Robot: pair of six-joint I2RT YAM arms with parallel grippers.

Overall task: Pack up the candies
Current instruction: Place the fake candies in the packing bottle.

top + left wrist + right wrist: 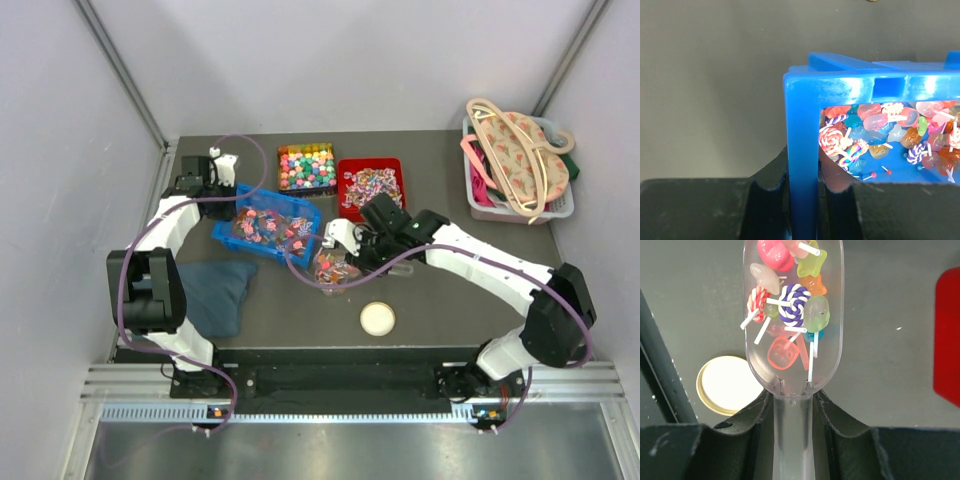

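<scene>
Candies (875, 130), small lollipops and gummy shapes, fill a blue tray (296, 212) left of centre. My left gripper (805, 187) is shut on the blue tray's (802, 130) end wall, one finger inside and one outside; from above that left gripper (230, 205) sits at the tray's left end. My right gripper (792, 412) is shut on the handle of a clear plastic scoop (832, 340). Several candies (792, 305) lie in its bowl. In the top view the right gripper (355, 250) holds the loaded scoop (335, 268) just right of the tray, above the table.
A round cream lid (377, 318) lies near the front; the same lid (725, 385) shows left of the scoop. At the back stand a tray of coloured pieces (306, 167) and a red tray (393, 203). A basket with a bag (515, 160) stands at the far right, and a blue cloth (215, 295) lies on the left.
</scene>
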